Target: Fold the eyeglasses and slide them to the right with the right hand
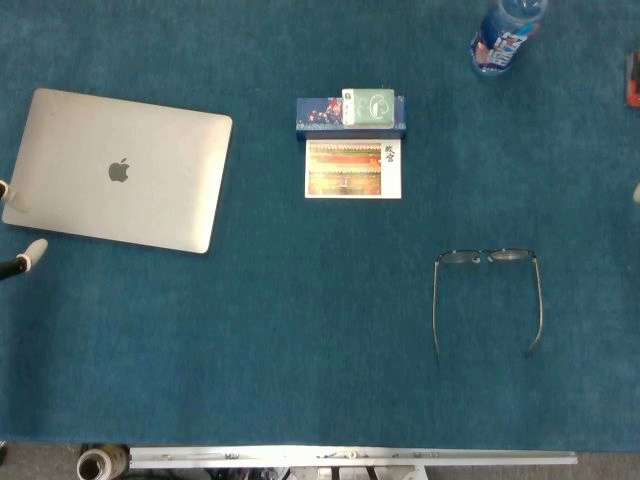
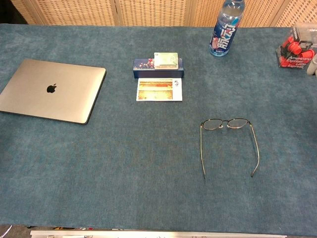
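The tabletop (image 2: pixel 124 168), covered in blue-green cloth, filled both views. At the left of the frame lay a closed silver laptop (image 2: pixel 52 90), lid up. At upper centre sat a small dark blue box (image 2: pixel 157 68) with a pale green card (image 2: pixel 165 60) on it, and touching its near edge a picture postcard (image 2: pixel 159 89). A water bottle (image 2: pixel 226 29) stood upright at the upper right, and a pack with red parts (image 2: pixel 295 52) sat at the far right edge.

The eyeglasses (image 2: pixel 229 140) lay right of centre, well apart from everything else, lenses toward the far side and both arms swung open toward the near edge. Nothing was folded yet.

Only white fingertips of the left hand (image 1: pixel 22 262) showed at the left edge of the head view, beside the laptop; whether it was spread or closed could not be told. A pale sliver at the right edge may have been the right hand, but too little showed to say.

To fold well, the right hand should likely steady the front and press each thin arm inward in turn, one over the other, then push the folded frame sideways flat on the cloth, keeping fingers off the lenses.
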Robot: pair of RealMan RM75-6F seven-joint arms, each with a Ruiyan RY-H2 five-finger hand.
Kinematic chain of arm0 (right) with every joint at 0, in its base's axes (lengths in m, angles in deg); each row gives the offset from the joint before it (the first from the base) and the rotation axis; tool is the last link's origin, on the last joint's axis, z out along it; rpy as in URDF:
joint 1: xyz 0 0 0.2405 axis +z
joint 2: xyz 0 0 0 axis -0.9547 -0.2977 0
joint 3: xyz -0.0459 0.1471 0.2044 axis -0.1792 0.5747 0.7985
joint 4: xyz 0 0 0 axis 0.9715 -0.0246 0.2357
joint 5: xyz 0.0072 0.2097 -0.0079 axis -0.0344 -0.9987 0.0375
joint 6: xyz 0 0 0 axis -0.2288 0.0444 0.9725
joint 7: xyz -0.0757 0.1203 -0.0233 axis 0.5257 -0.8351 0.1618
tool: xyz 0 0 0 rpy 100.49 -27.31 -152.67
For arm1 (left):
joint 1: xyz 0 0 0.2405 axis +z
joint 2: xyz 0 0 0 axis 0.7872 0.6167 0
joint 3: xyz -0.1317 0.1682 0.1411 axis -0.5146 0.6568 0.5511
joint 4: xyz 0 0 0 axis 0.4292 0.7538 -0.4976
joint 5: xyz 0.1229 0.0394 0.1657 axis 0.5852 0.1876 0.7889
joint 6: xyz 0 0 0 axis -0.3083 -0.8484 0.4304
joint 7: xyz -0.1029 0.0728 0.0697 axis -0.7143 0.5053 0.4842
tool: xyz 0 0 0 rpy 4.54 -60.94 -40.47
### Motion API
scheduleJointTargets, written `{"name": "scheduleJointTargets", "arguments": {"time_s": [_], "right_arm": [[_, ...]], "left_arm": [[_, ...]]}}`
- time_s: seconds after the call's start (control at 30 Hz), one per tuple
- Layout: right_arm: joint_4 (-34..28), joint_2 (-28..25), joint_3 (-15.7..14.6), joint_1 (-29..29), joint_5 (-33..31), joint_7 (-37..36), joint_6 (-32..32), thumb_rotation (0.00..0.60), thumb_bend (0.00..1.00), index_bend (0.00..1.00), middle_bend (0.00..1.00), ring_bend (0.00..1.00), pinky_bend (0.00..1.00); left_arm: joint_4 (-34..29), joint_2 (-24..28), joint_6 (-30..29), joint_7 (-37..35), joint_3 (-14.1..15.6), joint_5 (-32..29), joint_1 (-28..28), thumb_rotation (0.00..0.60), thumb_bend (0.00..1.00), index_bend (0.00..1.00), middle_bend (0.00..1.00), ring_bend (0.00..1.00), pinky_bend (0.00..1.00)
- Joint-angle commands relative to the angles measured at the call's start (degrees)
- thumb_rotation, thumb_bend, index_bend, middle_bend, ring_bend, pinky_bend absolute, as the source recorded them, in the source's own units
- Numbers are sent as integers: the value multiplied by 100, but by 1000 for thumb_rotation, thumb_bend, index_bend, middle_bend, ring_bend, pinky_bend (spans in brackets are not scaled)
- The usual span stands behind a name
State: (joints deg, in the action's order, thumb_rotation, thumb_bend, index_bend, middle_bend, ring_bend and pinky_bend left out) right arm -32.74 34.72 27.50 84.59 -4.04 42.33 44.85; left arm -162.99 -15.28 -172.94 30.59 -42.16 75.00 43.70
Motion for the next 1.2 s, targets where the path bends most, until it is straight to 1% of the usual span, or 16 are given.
{"name": "scheduleJointTargets", "arguments": {"time_s": [0.03,0.57,0.9,1.03,1.13,1.2], "right_arm": [[6,7,-1,8,0,-10,-13,600,514,552,557,409,580],[168,164,-16,124,-29,-112,-226,600,513,552,557,409,579],[89,189,9,98,107,-55,-5,600,511,552,557,409,579],[-15,107,50,108,132,108,51,600,510,552,557,409,579],[-185,-19,53,159,138,305,-31,600,506,552,557,409,580],[-256,-92,39,197,117,447,-129,600,455,552,557,409,580]], "left_arm": [[5,2,-9,-10,2,4,5,600,0,505,475,353,538],[-20,8,-56,61,-1,-86,79,600,0,505,475,353,538],[-77,34,-119,59,17,1,100,600,0,505,475,353,539],[-111,67,-141,66,20,58,94,600,0,505,475,353,538],[-173,147,-136,162,18,79,84,600,0,504,475,353,538],[-224,188,-143,214,14,93,81,600,0,505,475,353,538]]}}
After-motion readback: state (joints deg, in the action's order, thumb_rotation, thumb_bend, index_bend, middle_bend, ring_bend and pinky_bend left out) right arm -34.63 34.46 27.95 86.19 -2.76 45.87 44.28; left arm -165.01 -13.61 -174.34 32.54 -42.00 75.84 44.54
